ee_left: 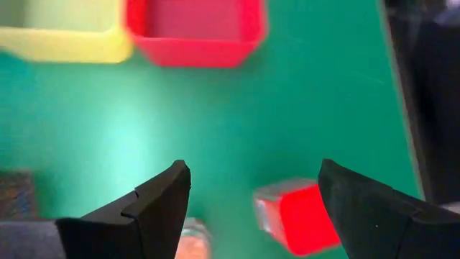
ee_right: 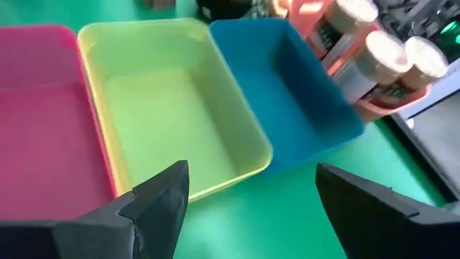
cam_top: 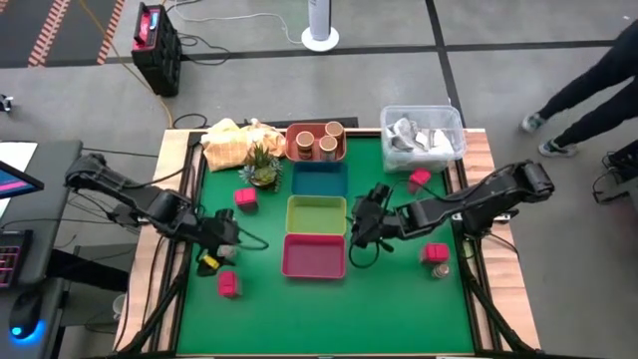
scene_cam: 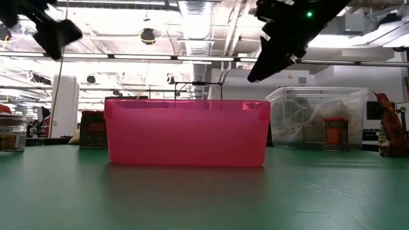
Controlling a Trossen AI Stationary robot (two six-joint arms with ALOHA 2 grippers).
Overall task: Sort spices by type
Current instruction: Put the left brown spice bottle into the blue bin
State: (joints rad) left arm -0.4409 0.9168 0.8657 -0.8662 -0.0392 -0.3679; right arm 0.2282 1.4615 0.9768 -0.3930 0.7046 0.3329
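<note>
- Green matting is covering the table [cam_top: 399,309], and four trays are sitting in a row down its middle: orange tray [cam_top: 299,152], blue tray [cam_top: 319,180], green tray [cam_top: 316,215], pink tray [cam_top: 314,255].
- Three tan-lidded jars [cam_top: 321,140] are standing in the orange tray; the blue, green and pink trays are lying bare inside.
- Beside the orange tray a clear tub [cam_top: 423,134] is holding silvery wrappers, and on the other side a crumpled yellow cloth [cam_top: 231,143] and a small plant [cam_top: 262,168] are crowding the far edge.
- Pink-red cube packets are lying loose: one [cam_top: 245,198] near the plant, one [cam_top: 228,285] close to the left gripper, one [cam_top: 419,179] just below the tub, one [cam_top: 435,252] on the right, with a tiny jar [cam_top: 440,269] next to it.
- Left gripper [cam_top: 225,239] is hanging released over the matting left of the pink tray, a packet beneath its fingers.
- Right gripper [cam_top: 365,221] is hovering released, just right of the green tray.
</note>
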